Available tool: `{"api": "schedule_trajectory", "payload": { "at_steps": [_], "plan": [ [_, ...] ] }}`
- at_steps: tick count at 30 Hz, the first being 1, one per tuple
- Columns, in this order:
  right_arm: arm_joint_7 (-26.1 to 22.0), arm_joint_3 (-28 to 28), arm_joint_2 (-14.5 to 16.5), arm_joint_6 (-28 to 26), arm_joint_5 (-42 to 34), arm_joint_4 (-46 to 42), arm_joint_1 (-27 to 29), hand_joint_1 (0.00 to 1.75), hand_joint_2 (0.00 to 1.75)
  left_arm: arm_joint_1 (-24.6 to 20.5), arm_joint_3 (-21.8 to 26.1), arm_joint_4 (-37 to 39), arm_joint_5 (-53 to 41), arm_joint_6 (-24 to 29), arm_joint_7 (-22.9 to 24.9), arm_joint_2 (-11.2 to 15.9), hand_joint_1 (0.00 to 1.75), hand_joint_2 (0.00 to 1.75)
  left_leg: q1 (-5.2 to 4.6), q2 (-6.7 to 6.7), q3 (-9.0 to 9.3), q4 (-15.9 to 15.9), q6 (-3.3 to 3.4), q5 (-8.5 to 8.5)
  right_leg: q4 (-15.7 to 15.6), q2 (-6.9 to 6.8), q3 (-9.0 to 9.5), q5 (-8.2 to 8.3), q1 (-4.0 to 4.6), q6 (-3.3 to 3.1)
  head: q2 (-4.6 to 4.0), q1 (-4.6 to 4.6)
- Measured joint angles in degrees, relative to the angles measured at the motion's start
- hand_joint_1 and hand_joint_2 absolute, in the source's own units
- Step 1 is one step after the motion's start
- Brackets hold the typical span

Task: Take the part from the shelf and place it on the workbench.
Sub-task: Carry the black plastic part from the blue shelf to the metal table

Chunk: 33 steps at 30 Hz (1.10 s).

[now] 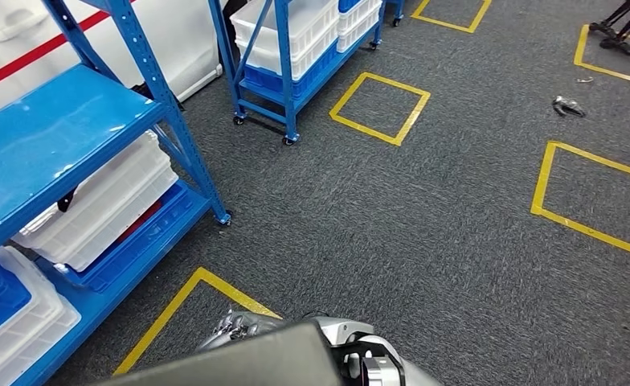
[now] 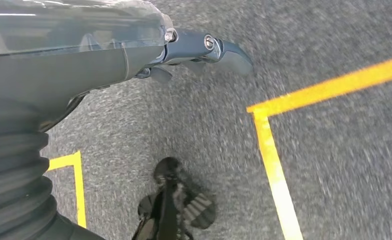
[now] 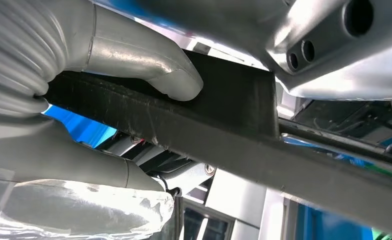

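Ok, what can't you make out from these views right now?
- Dark part: right wrist view, the right hand gripping it and the frame edges cut off its ends.
- Small object on the floor: head view, too small to identify.
- Dark feet: left wrist view, blurred.
- Workbench: outside these views.

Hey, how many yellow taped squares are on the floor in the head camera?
5 yellow squares: one whole mid-floor; two cut off at the right edge; one cut off along the top; one beside the near shelf, partly hidden by the robot's arm. Others may lie outside the frame.
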Motion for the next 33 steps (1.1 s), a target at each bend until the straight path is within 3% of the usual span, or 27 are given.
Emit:
{"api": "schedule_trajectory", "payload": {
  "at_steps": [2,4,6,8,10,11,12,13,14,15,17,19,21,23,25,26,27,28,29,30,32,33],
  "plan": [
    [0.1,0.0,0.3,-0.2,-0.2,0.3,-0.6,1.75,1.75,0.1,0.2,0.0,-0.2,-1.1,-0.5,-0.1,0.00,1.75,0.16,-2.42,3.04,-7.3,0.26,3.16,0.3,1.32,-0.18,-0.05,0.05,0.36,0.00,0.01],
    [-0.5,-0.2,0.2,-1.5,-0.3,0.8,-0.8,1.75,1.75,0.3,0.0,-0.1,-1.6,-3.9,-1.2,0.0,0.00,1.75,0.12,-3.93,4.20,-10.2,0.65,3.75,0.5,2.37,-0.65,0.11,-0.05,1.05,0.00,0.01],
    [-1.9,-1.4,-0.8,-4.2,-0.1,1.6,-0.5,1.75,1.75,0.4,-0.9,-0.3,-4.4,-7.5,-1.8,0.6,0.00,1.75,0.10,-2.98,4.27,-10.6,1.34,4.06,0.4,2.98,-0.97,0.32,-0.26,1.80,0.00,0.03],
    [-3.0,-3.6,-2.4,-6.9,0.4,2.1,0.5,1.75,1.75,0.5,-2.4,-0.4,-7.0,-9.6,-2.0,1.4,0.00,1.75,0.28,-1.79,4.40,-11.2,2.20,4.52,2.1,1.18,-1.83,-0.92,-0.12,2.37,0.00,0.22],
    [-3.2,-6.3,-3.9,-8.6,1.3,1.8,2.5,1.75,1.75,0.7,-3.9,-0.5,-8.7,-10.2,-2.2,2.2,0.00,1.75,0.20,-0.41,4.44,-11.5,2.71,4.70,8.0,-1.80,-4.65,-4.32,-0.12,2.76,-0.01,0.45],
    [-3.2,-7.8,-4.5,-9.2,1.8,1.3,3.9,1.75,1.75,0.9,-4.5,-0.5,-9.2,-10.3,-2.2,2.6,0.00,1.75,0.10,0.32,4.41,-11.5,2.83,4.66,11.7,-2.59,-6.47,-6.05,-0.28,2.93,-0.01,0.52],
    [-3.2,-9.3,-5.2,-9.6,2.5,0.7,5.5,1.75,1.75,1.0,-5.0,-0.5,-9.6,-10.4,-2.3,2.9,0.00,1.75,0.02,1.05,4.40,-11.5,2.87,4.60,14.6,-2.98,-7.87,-7.03,-0.45,3.06,-0.01,0.51],
    [-3.2,-10.8,-5.8,-10.0,3.1,0.0,7.0,1.75,1.75,1.0,-5.5,-0.5,-9.9,-10.4,-2.3,3.1,0.00,1.75,-0.03,1.77,4.41,-11.5,2.87,4.53,15.8,-3.18,-8.41,-6.96,-0.58,3.14,0.00,0.51],
    [-3.2,-12.1,-6.3,-10.3,3.9,-0.7,8.3,1.75,1.75,1.0,-5.9,-0.5,-10.1,-10.4,-2.2,3.4,0.00,1.75,-0.05,2.51,4.46,-11.5,2.82,4.43,14.7,-3.42,-7.83,-5.85,-0.67,3.16,0.00,0.52],
    [-3.2,-13.3,-6.6,-10.4,4.6,-1.4,9.2,1.75,1.75,0.9,-6.2,-0.5,-10.2,-10.4,-2.2,3.5,0.00,1.75,-0.07,3.23,4.56,-11.4,2.72,4.31,11.6,-3.93,-6.19,-4.03,-0.69,3.11,0.00,0.52],
    [-3.2,-15.1,-7.1,-10.6,6.2,-2.5,10.3,1.75,1.75,0.7,-6.6,-0.5,-10.2,-10.5,-2.0,3.7,0.00,1.75,-0.29,4.51,4.86,-11.3,2.29,3.92,3.7,-6.53,-2.06,-1.12,-0.32,2.72,0.00,0.51],
    [-3.2,-16.9,-7.3,-10.6,7.7,-3.2,11.0,1.75,1.75,0.5,-6.9,-0.5,-9.9,-10.5,-2.0,3.9,0.00,1.75,-0.59,5.69,5.15,-11.2,1.71,3.57,0.1,-7.93,-0.32,-0.48,0.19,2.17,0.00,0.45],
    [-3.2,-19.0,-7.7,-10.6,8.9,-3.8,12.0,1.75,1.75,0.2,-7.0,-0.5,-9.6,-10.5,-2.1,3.9,0.00,1.75,-0.61,6.82,5.38,-11.2,1.11,3.27,-0.2,-6.67,-0.34,-0.35,0.30,1.59,0.00,0.43],
    [-3.3,-20.9,-8.2,-10.4,9.8,-4.5,12.9,1.75,1.75,0.0,-7.0,-0.5,-9.2,-10.5,-2.2,4.0,0.00,1.75,-0.33,5.32,5.01,-9.7,0.54,1.89,-0.6,-5.40,-0.17,-0.06,0.07,0.94,0.00,0.44],
    [-3.3,-22.3,-8.6,-9.8,10.1,-5.3,13.5,1.75,1.75,0.2,-7.0,-0.5,-8.8,-10.5,-2.4,4.1,0.00,1.75,-0.11,2.18,2.56,-3.8,0.20,-1.52,-0.8,-4.15,-0.06,0.11,-0.13,0.43,0.00,0.34],
    [-3.3,-22.8,-8.8,-9.4,10.1,-5.6,13.8,1.75,1.75,0.3,-7.0,-0.5,-8.6,-10.5,-2.5,4.2,0.00,1.75,-0.10,1.25,0.69,0.2,0.13,-3.34,-0.8,-3.42,-0.09,0.12,-0.13,0.29,0.00,0.29],
    [-3.3,-23.1,-9.0,-9.0,10.1,-5.8,14.0,1.75,1.75,0.5,-6.9,-0.5,-8.3,-10.6,-2.7,4.3,0.00,1.75,-0.10,0.86,-0.94,3.5,0.07,-4.41,-0.7,-2.63,-0.09,0.12,-0.11,0.23,0.00,0.26],
    [-3.3,-23.5,-9.2,-8.7,10.1,-6.0,14.3,1.75,1.75,0.6,-6.9,-0.5,-8.1,-10.6,-2.9,4.3,0.00,1.75,-0.10,0.70,-1.87,5.2,0.06,-4.42,-0.6,-1.83,-0.09,0.11,-0.09,0.22,0.00,0.26],
    [-3.2,-23.7,-9.4,-8.3,10.1,-6.4,14.5,1.75,1.75,0.6,-6.9,-0.5,-7.9,-10.8,-3.2,4.3,0.00,1.75,-0.09,0.61,-1.84,4.6,0.09,-3.29,-0.5,-1.01,-0.08,0.09,-0.09,0.24,0.00,0.26],
    [-3.2,-23.9,-9.5,-8.0,10.2,-6.7,14.5,1.75,1.75,0.6,-6.8,-0.5,-7.6,-11.2,-3.4,4.3,0.00,1.75,-0.06,0.36,-0.83,2.0,0.17,-1.29,-0.3,-0.24,-0.07,0.05,-0.12,0.30,0.00,0.26],
    [-3.3,-24.2,-9.7,-7.4,10.1,-7.7,14.5,1.75,1.75,0.5,-6.6,-0.5,-7.2,-11.8,-3.7,4.4,0.00,1.75,0.08,-1.79,2.34,-5.7,0.45,2.50,0.1,1.21,-0.18,-0.11,-0.14,0.60,0.00,0.27],
    [-3.3,-24.2,-9.7,-7.1,10.2,-8.2,14.6,1.75,1.75,0.4,-6.4,-0.5,-7.0,-12.0,-3.8,4.5,0.00,1.75,0.13,-2.91,3.52,-8.4,0.60,3.40,0.2,1.87,-0.33,-0.12,-0.16,0.86,0.00,0.27]
  ]
}}
